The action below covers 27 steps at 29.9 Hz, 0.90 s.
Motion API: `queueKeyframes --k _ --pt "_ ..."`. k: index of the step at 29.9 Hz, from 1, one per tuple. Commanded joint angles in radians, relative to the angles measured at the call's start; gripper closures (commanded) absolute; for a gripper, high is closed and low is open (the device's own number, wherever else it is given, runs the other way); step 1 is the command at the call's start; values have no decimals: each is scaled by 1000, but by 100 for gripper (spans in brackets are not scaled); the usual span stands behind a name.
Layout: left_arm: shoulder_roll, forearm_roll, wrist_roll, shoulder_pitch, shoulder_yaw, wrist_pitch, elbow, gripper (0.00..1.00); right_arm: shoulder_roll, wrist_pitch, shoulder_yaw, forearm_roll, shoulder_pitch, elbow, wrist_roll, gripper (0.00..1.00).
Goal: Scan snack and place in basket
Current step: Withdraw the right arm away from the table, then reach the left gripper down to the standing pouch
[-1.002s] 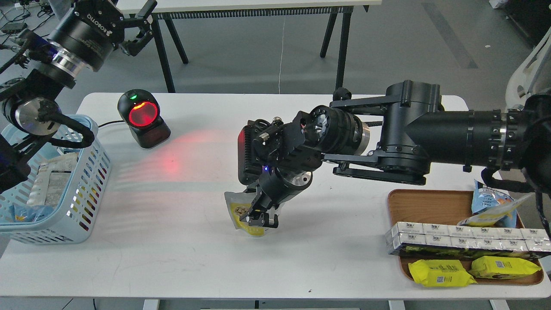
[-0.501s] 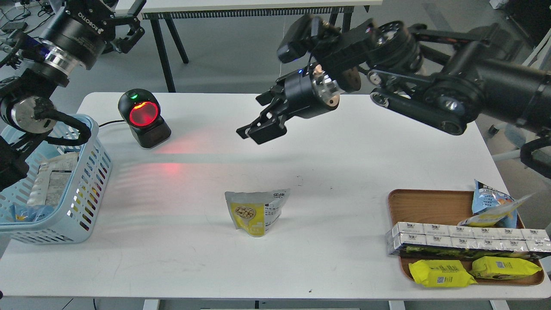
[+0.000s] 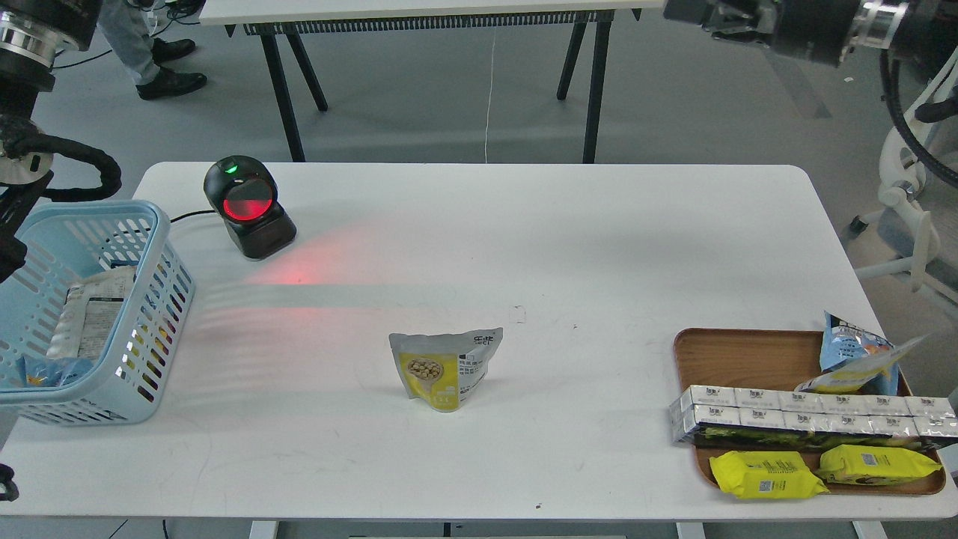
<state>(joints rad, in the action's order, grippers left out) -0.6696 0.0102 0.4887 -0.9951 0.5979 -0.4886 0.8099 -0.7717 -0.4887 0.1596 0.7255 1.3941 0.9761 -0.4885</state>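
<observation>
Neither hand shows clearly: the right arm (image 3: pixel 793 26) crosses the top right corner and the left arm (image 3: pixel 30 45) the top left, each cut off by the picture's edge, so I cannot tell how far either hand is open, and neither has hold of anything visible.

The snack (image 3: pixel 443 368) stands upright and alone near the middle of the counter (image 3: pixel 524 239), toward its front edge, printed face to the camera. It is wider at the top than at the base, and its top edge runs left to right.

The scanner (image 3: pixel 247 206) sits well behind and to the left of it, its red window glowing and casting red light on the counter. The basket (image 3: pixel 153 299) is at the far left edge with some packs already inside. A tray (image 3: pixel 748 359) of other packs lies at the right.

Both arms are raised well clear of the pouch, and which is nearer is hard to judge. Whichever takes it must come down from above and then carry it left and back to the scanner.
</observation>
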Motion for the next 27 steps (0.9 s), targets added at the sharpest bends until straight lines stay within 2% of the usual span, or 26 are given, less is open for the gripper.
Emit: queueKeyframes --k 1,4,8,13,18,23,25,27 --pt "-21 -73 0 -11 -100 0 11 0 -58 0 3 -180 -62 6 0 1" --pt "-86 -160 0 -66 -185 0 9 0 -80 0 6 -286 -121 6 0 1" --pt "-85 -312 0 -190 -306 0 20 0 -89 0 21 -408 -181 3 0 2" --pt "-76 -482 0 -408 -614 0 127 0 -95 0 44 -501 -224 -5 0 1" --pt "25 -801 0 -640 -981 0 283 0 -100 0 46 -547 -265 -22 0 1" --pt "157 -926 0 -801 -1324 0 431 0 -98 0 46 -622 -294 -102 0 2" --pt "209 -949 0 -835 -1409 14 465 0 -96 0 43 -699 -300 -125 0 1" --pt "248 -957 0 -855 -1463 76 491 0 -92 0 43 -770 -313 -126 0 2"
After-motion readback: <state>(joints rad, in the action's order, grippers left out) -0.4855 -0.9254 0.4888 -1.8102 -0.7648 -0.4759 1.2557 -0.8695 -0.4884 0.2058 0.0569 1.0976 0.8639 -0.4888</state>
